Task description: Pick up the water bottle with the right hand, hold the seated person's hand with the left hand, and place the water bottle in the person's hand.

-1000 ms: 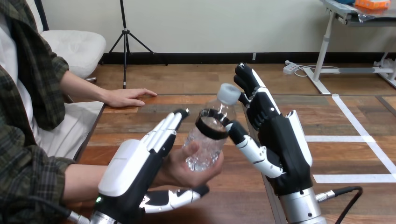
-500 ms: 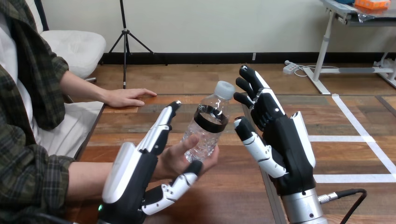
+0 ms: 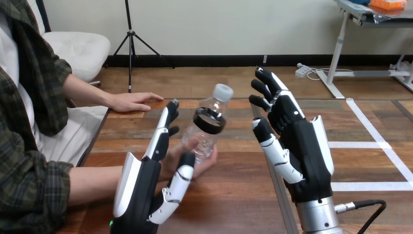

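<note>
Water bottle [image 3: 204, 134] sits tilted between the two robot hands, its base in the person's hand [image 3: 200, 158]. The left hand [image 3: 139, 190] is raised edge-on with fingers straight and thumb stretched forward. Nothing curls round the person's hand, which lies between that thumb and the fingers. The right hand [image 3: 302, 151] stands upright, fingers straight and spread, holding nothing. The bottle is clear, with a black band and a pale cap. It is just left of the right hand, not touching it.
</note>
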